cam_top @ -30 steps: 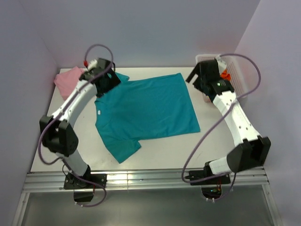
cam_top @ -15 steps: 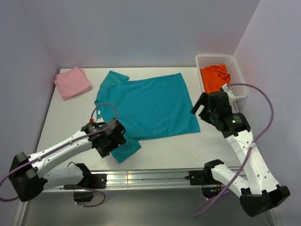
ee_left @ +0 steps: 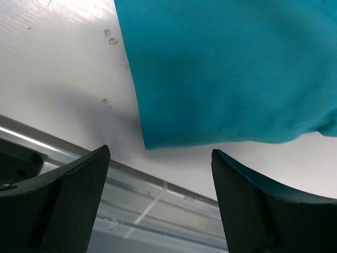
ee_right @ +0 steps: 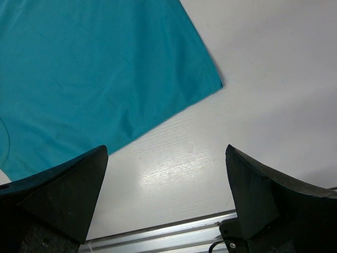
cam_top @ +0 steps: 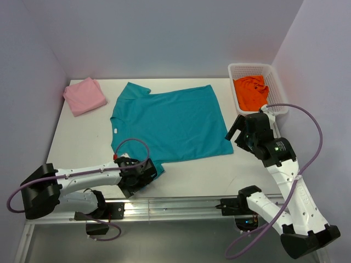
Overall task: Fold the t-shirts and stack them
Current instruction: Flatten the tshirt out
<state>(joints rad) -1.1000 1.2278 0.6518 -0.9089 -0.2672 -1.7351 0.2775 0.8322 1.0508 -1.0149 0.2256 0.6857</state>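
The teal t-shirt (cam_top: 170,123) lies spread flat in the middle of the table. My left gripper (cam_top: 146,171) is open and empty, low at the near table edge beside the near sleeve. In the left wrist view the sleeve's edge (ee_left: 231,68) lies just beyond the open gripper (ee_left: 160,174). My right gripper (cam_top: 238,131) is open and empty above the table, just right of the shirt's right hem corner. The right wrist view shows that corner (ee_right: 105,68) ahead of the open gripper (ee_right: 166,168). The pink tee (cam_top: 85,96) lies folded at the back left. The orange tee (cam_top: 251,92) is crumpled in the basket.
A white mesh basket (cam_top: 277,90) stands at the back right corner. A metal rail (cam_top: 181,207) runs along the near table edge and shows in the left wrist view (ee_left: 158,205). Purple walls close in the back and both sides.
My left arm has swung from the shirt's far sleeve down to the near sleeve at the table edge. My right arm has drawn back from the basket to the shirt's right hem corner.
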